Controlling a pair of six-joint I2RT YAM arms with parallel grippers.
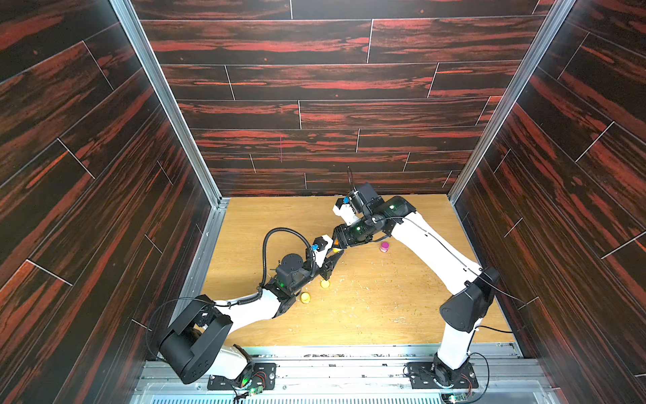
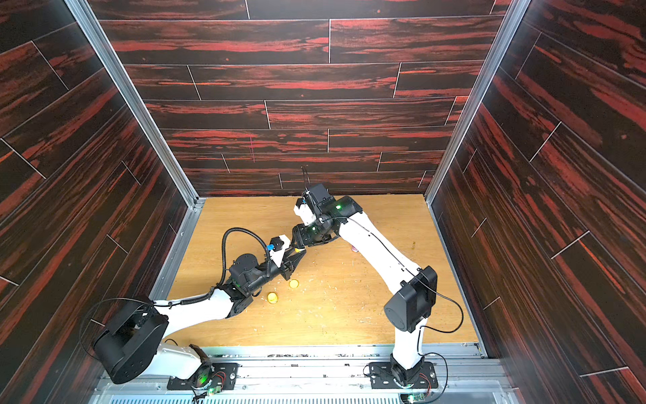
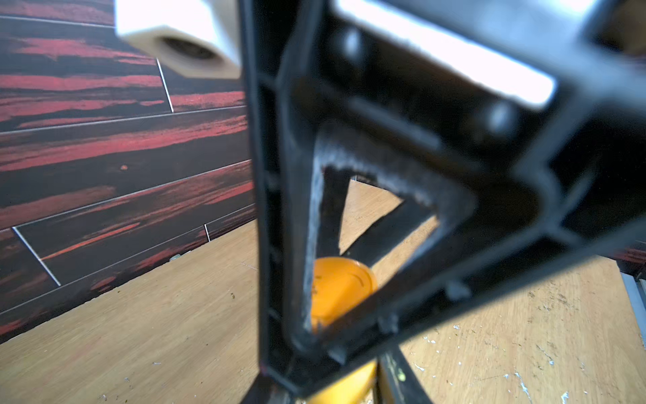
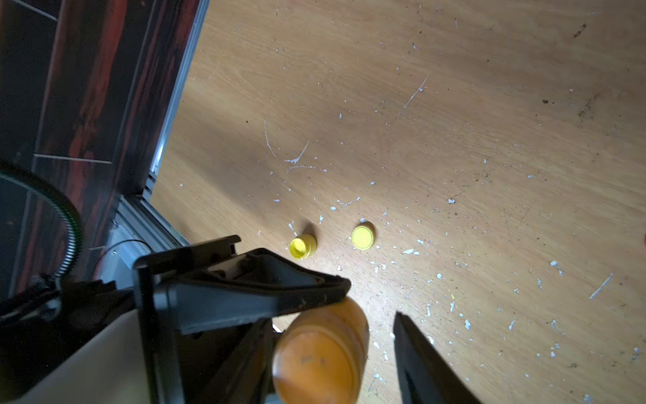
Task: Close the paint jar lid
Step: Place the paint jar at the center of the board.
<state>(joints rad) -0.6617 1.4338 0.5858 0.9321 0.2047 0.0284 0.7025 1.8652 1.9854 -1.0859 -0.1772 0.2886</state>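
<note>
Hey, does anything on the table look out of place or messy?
Yes. A yellow jar sits open, its lid lying apart beside it on the table, which is scattered with pale flecks.

White arm links, black joints, corrugated cable

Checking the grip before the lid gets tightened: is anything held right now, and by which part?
The orange jar, clamped by its body, below the lid, in the jaws of the left gripper.
</note>
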